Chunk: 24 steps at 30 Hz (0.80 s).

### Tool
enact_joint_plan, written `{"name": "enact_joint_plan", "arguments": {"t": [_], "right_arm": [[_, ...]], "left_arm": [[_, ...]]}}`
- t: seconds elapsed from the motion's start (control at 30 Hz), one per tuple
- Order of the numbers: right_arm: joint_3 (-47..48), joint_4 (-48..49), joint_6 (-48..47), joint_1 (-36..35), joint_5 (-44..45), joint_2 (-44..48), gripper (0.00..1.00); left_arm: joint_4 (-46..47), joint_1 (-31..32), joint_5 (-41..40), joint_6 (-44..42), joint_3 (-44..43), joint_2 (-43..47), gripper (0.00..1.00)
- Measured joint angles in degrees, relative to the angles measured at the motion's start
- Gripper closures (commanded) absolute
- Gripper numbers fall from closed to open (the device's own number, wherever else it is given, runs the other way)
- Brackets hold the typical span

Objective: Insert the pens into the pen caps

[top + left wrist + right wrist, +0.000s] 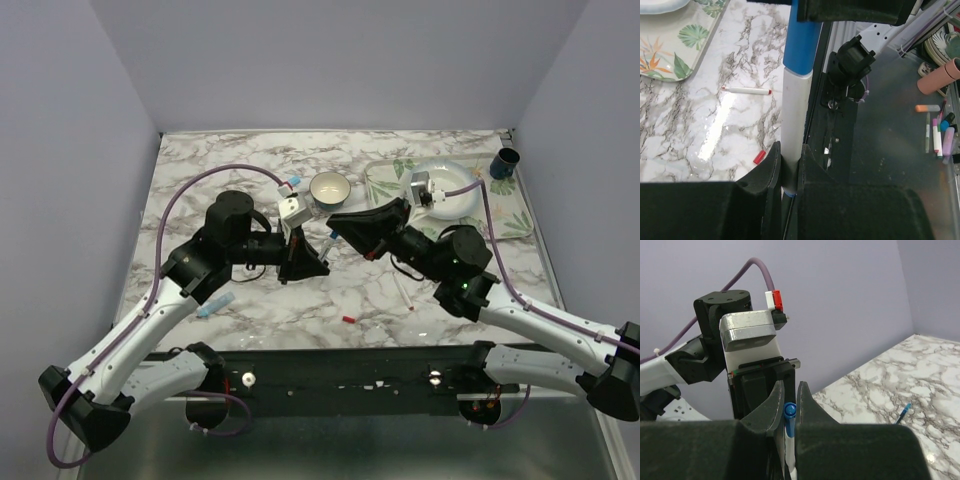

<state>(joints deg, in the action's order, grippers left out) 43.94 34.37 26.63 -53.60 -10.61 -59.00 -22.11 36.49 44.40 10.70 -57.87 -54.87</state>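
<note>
A white-barrelled pen (796, 110) with a blue cap (800, 40) on its upper end is held between both grippers above the table's middle (331, 242). My left gripper (789, 150) (316, 262) is shut on the white barrel. My right gripper (789, 390) (342, 226) is shut on the blue cap (790, 410), and the barrel shows below it. A red-tipped pen (404, 292) (746, 90) and a loose red cap (348, 319) (759, 157) lie on the marble. A light-blue piece (215, 305) lies at the front left.
A small bowl (330, 187) stands behind the grippers. A leaf-patterned tray (385, 180) holds a white plate (455, 190) at the back right, and a dark blue cup (507, 163) stands at the far right corner. A thin blue stick (903, 410) lies on the marble.
</note>
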Motion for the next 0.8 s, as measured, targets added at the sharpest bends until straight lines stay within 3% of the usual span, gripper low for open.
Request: {"name": "enact_joint_plan", "arguments": {"t": [0.4,0.8], "right_arm": [[0.22,2.49,1.27,-3.78,8.17,-0.7,0.99],[1.09,4.9,-3.65,-3.78,0.24,-1.14,0.99]], "left_arm": [[-10.95,0.07,-3.26,-2.89,-7.91,-1.44,1.0],[-14.51,0.13,-0.2,-5.09,-10.4,-1.49,1.0]]}}
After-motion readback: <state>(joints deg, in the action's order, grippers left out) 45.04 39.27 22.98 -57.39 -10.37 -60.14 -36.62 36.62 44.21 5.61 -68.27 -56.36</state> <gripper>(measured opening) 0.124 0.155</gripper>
